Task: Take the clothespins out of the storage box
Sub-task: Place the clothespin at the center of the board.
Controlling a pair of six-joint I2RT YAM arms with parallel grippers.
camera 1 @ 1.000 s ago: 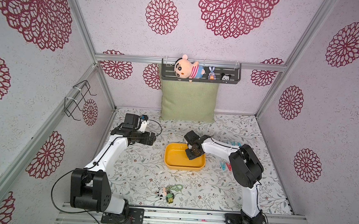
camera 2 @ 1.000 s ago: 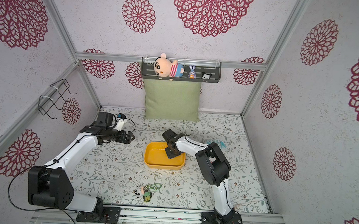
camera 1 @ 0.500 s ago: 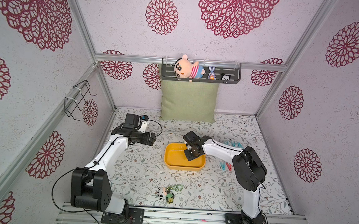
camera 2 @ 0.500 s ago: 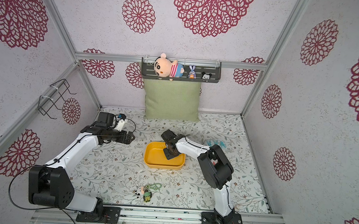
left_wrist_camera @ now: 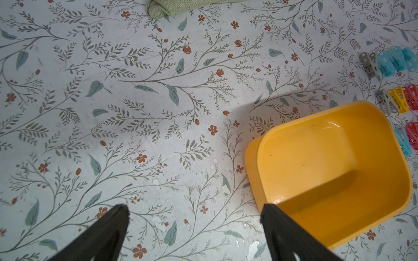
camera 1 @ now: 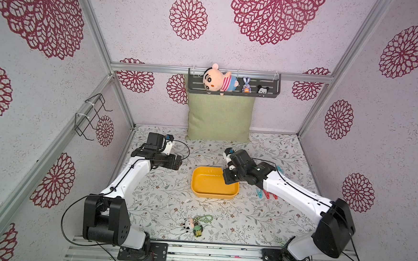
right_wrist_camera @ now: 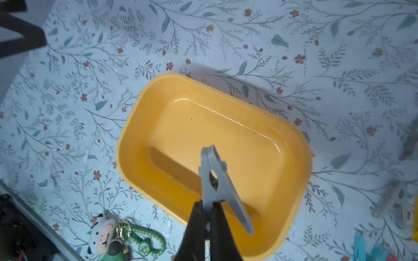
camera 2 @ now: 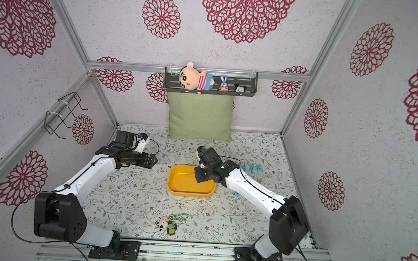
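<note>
Grey clothespin (right_wrist_camera: 226, 192), probably light, stiff, slick plastic, hangs above the empty yellow storage box (right_wrist_camera: 140, 144), pinched by one handle leg in the closed right gripper (right_wrist_camera: 207, 205). The left gripper (left_wrist_camera: 194, 214) gapes empty. Other clothespins (left_wrist_camera: 398, 62) lie beside the box.

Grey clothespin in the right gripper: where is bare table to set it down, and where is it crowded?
Bare: the wide stretch between the storage box and the left gripper; the strip between box and green cushion; the patch between box and keychain. Crowded: beside the box under the right arm, where the clothespins lie in rows.
</note>
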